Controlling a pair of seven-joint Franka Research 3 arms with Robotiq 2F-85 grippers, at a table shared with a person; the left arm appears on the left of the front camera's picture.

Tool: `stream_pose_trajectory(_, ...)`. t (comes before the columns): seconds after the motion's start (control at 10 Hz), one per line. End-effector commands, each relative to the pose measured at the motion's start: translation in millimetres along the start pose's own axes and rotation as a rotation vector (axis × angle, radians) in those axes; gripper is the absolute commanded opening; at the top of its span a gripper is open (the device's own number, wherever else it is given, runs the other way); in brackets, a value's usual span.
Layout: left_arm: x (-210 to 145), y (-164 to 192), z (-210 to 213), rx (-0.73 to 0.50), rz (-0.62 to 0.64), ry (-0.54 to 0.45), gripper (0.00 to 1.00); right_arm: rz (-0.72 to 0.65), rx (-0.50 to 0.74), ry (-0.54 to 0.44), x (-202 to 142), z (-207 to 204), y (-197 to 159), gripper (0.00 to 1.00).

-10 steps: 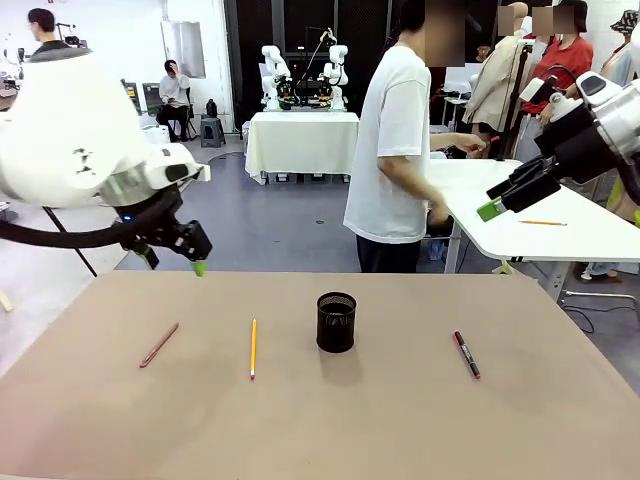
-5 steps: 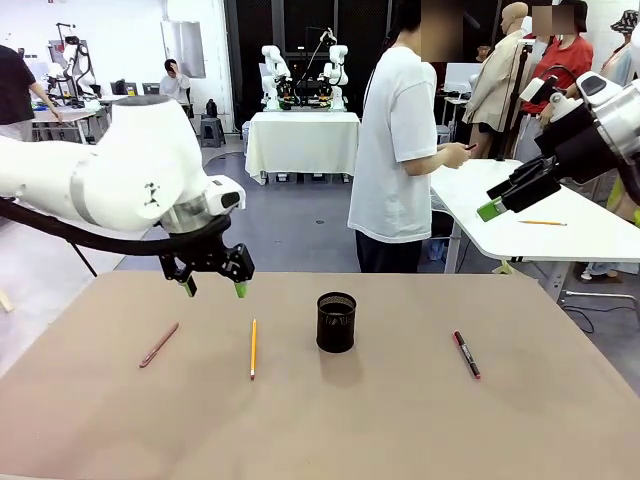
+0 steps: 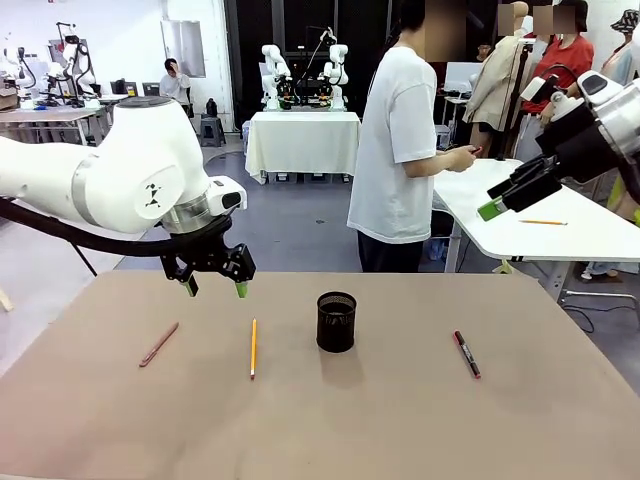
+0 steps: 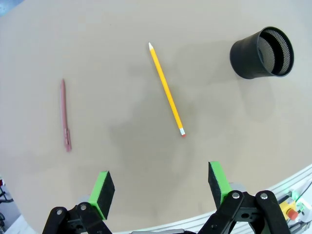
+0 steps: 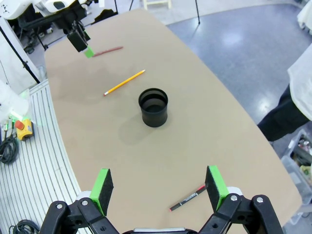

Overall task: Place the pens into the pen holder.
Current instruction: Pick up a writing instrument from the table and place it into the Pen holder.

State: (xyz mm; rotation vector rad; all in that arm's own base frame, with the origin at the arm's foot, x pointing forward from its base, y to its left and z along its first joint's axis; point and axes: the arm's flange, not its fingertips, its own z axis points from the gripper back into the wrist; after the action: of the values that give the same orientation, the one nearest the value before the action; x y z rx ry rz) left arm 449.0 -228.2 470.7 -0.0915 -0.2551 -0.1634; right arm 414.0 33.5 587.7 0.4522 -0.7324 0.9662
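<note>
A black mesh pen holder (image 3: pixel 336 321) stands upright mid-table, also seen as the pen holder (image 4: pixel 263 52) and the pen holder (image 5: pixel 153 107). A yellow pencil (image 3: pixel 253 347) lies left of it, a pinkish-red pen (image 3: pixel 159 344) farther left, and a black marker with red ends (image 3: pixel 466 354) to the right. My left gripper (image 3: pixel 214 288) hovers open above the table, above the pencil (image 4: pixel 166 89) and the pen (image 4: pixel 65 115), holding nothing. My right gripper (image 3: pixel 510 198) hangs open high at the right, well above the marker (image 5: pixel 187 198).
A person in a white shirt (image 3: pixel 398 150) stands beyond the far table edge, beside a white side table (image 3: pixel 520 215). The brown tabletop (image 3: pixel 320 420) has free room in front of the pens.
The left arm swung in from the far left to above the table near the pencil, then almost stopped. The right arm stayed still. Pens and holder have not moved.
</note>
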Motion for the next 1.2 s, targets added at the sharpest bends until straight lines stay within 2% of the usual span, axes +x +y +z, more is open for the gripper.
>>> stream_pose_trajectory(0.0,0,0,-1,-0.001,0.0,-0.001,1.0,0.006,0.01,-0.017,1,0,-1,1.0)
stream_pose_trajectory(0.1,12,1,-21,-0.009,0.037,0.057,1.0,0.006,0.01,-0.017,1,0,-1,1.0)
stream_pose_trajectory(0.3,32,-4,-67,0.029,0.037,0.061,1.0,0.006,0.01,-0.017,1,0,-1,1.0)
stream_pose_trajectory(0.7,56,-11,-135,0.027,0.059,0.116,1.0,0.006,0.01,-0.017,1,0,-1,1.0)
stream_pose_trajectory(0.9,65,-13,-156,0.068,0.106,0.13,1.0,0.006,0.01,-0.017,1,0,-1,1.0)
stream_pose_trajectory(1.1,70,-21,-176,0.053,0.188,0.142,1.0,0.006,0.01,-0.017,1,0,-1,1.0)
